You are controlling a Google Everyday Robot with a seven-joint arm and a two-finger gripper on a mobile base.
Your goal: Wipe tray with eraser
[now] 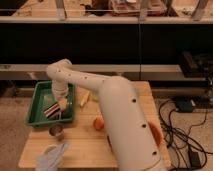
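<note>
Jaws [61, 104] down inside the tray, at the end of the white arm, right at the eraser; shut, holding it. Eraser [51, 110] held in the jaws above the tray floor, tilted, showing dark, red and pale stripes, toward the tray's near right corner. Tray [36, 102] green, shallow, raised rim, on the left half of the bench, its far edge near the bench's far edge. Just right of the tray's right rim, a pale yellowish object [84, 98], partly hidden by the arm, kind unclear. Beside the tray's near right corner, on the wood, a small metal cup [56, 131] standing upright. Further right, near the bench's middle, a small orange-red round thing [98, 123] pressed against the arm's edge. At the bench's near left corner, a crumpled pale blue cloth [52, 156], well apart from the tray. Arm [120, 120] broad and white, rising from the near edge of the bench across its middle, bending at an elbow above the tray's far right corner, then dropping into the tray. Bench [82, 145] of light wood. Off its right edge, on the floor, black cables [182, 135] in loops. Behind the bench, long dark shelving [125, 45].
</note>
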